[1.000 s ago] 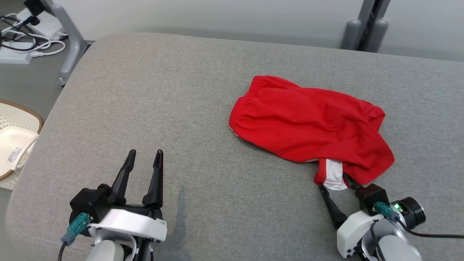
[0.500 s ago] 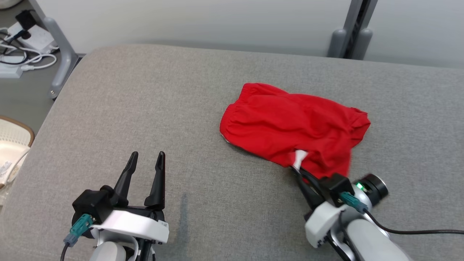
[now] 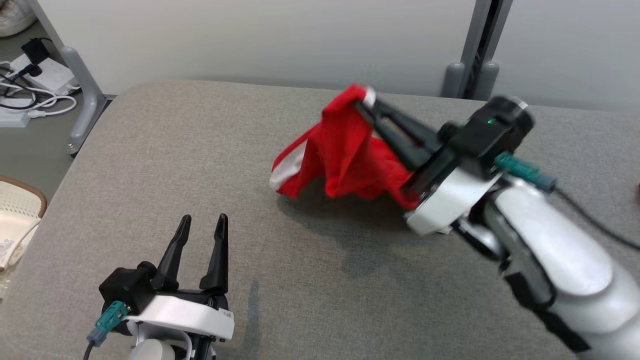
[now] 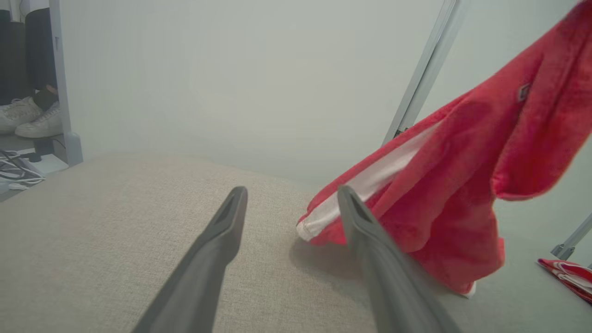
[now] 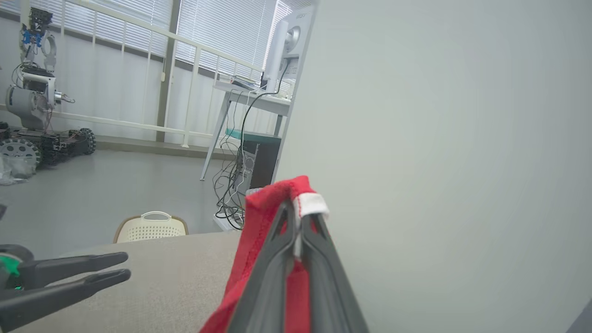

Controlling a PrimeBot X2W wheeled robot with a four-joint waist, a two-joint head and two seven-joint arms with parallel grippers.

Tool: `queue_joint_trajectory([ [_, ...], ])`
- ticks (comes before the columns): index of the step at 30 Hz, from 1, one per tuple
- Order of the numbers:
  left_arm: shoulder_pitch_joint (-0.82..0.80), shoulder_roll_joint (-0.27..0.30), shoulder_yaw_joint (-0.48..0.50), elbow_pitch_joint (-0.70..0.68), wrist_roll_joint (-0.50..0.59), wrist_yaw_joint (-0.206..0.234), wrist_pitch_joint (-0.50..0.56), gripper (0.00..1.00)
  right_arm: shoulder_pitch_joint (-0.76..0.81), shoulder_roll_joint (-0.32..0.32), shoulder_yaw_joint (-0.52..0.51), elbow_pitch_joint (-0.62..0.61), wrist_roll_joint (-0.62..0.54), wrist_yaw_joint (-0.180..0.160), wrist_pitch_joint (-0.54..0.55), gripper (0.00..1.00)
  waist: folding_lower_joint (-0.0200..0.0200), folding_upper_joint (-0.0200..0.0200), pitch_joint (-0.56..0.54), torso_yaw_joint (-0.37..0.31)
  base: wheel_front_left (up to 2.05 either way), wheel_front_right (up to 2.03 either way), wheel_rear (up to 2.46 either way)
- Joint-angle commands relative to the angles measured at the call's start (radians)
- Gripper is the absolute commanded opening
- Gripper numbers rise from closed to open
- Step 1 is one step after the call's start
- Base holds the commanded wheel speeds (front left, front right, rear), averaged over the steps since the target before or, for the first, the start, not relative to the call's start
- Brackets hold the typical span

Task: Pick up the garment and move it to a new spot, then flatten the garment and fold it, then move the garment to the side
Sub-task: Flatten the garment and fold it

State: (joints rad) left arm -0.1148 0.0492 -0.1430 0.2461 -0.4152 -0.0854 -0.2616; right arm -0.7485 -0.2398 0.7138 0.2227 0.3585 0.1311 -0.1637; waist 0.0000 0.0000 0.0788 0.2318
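Patch: a small dark patch (image 4: 522,91) is being shown on the garment (image 4: 462,175) in the left wrist view. It is possibly a brand tag, but it is too blurred to be read.
Sticker: a white sticker (image 3: 226,313) with fine print is being carried on the left wrist housing, and the print is too small to be read.
Monitor: pale lettering is being shown on the back of a monitor (image 5: 296,32) in the right wrist view, also too small to be read.
Right arm: it is being stretched forward and inward over the grey padded surface (image 3: 175,150) and held raised off it, with the fingers pointing up and left in the head view.
Right gripper (image 3: 364,100): its fingers are being pressed together on a white-trimmed edge of the garment, and the pinch is being shown close up in the right wrist view.
Garment: the red cloth with a white stripe is being held up by that edge over the middle of the surface, with the rest hanging down to the surface.
Left arm: it is being held low at the near left of the surface, with the fingers pointing away from the robot.
Left gripper (image 3: 204,220): its fingers are being held spread with nothing between them, and the garment is hanging well apart from it, ahead and to its right.
Other cloth: a second red-and-white cloth (image 4: 566,273) is being shown lying at the right edge of the left wrist view.
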Motion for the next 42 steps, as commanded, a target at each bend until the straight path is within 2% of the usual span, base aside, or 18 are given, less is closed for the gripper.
queue_joint_trajectory([
  [1,0.005,0.004,-0.001,-0.002,-0.004,0.006,-0.003,1.0,-0.023,-0.019,-0.034,0.004,0.016,0.0,0.013,0.0,0.0,0.0,0.001,0.01,0.0,0.0,0.0],
  [4,0.002,0.004,-0.008,-0.006,-0.011,0.007,-0.003,1.0,-0.058,-0.035,-0.169,0.05,0.058,0.0,0.043,0.0,0.0,0.0,0.009,0.031,0.0,0.0,0.0],
  [9,-0.011,0.003,-0.03,-0.01,-0.019,0.009,-0.003,1.0,-0.075,-0.077,-0.387,0.251,0.064,0.0,0.115,0.0,0.0,0.0,0.033,0.073,0.0,0.0,0.0],
  [14,-0.025,0.003,-0.051,-0.008,-0.027,0.01,-0.003,1.0,-0.099,-0.131,-0.51,0.495,0.004,0.0,0.134,0.0,0.0,0.0,0.067,0.11,0.0,0.0,0.0],
  [15,-0.025,0.003,-0.051,-0.008,-0.027,0.01,-0.003,1.0,-0.099,-0.131,-0.51,0.495,0.004,0.0,0.134,0.0,0.0,0.0,0.067,0.11,0.0,0.0,0.0],
  [19,-0.045,0.003,-0.072,-0.006,-0.04,0.012,-0.003,1.0,-0.13,-0.175,-0.59,0.677,-0.045,0.0,0.119,0.0,0.0,0.0,0.093,0.135,0.0,0.0,0.0],
  [21,-0.046,0.004,-0.081,-0.002,-0.038,0.014,-0.003,1.0,-0.146,-0.193,-0.619,0.761,-0.078,0.0,0.117,1.0,0.0,0.0,0.099,0.141,0.0,0.0,0.0],
  [26,-0.037,0.003,-0.08,0.002,-0.025,0.017,-0.003,1.0,-0.176,-0.175,-0.652,0.889,-0.148,0.0,0.098,1.0,0.0,0.0,0.092,0.123,0.0,0.0,0.0],
  [32,-0.036,0.004,-0.061,-0.002,-0.025,0.009,-0.003,1.0,-0.167,-0.106,-0.622,0.916,-0.172,0.0,0.015,1.0,0.0,0.0,0.062,0.059,0.0,0.0,0.0],
  [39,-0.035,0.004,-0.039,-0.018,-0.012,0.002,-0.003,1.0,-0.098,-0.027,-0.519,0.802,-0.098,0.0,-0.077,1.0,0.0,0.0,0.028,-0.036,0.0,0.0,0.0],
  [42,-0.032,0.004,-0.029,-0.028,-0.012,0.002,-0.003,1.0,-0.009,-0.022,-0.456,0.661,-0.042,0.0,-0.097,1.0,0.0,0.0,0.021,-0.082,0.0,0.0,0.0],
])
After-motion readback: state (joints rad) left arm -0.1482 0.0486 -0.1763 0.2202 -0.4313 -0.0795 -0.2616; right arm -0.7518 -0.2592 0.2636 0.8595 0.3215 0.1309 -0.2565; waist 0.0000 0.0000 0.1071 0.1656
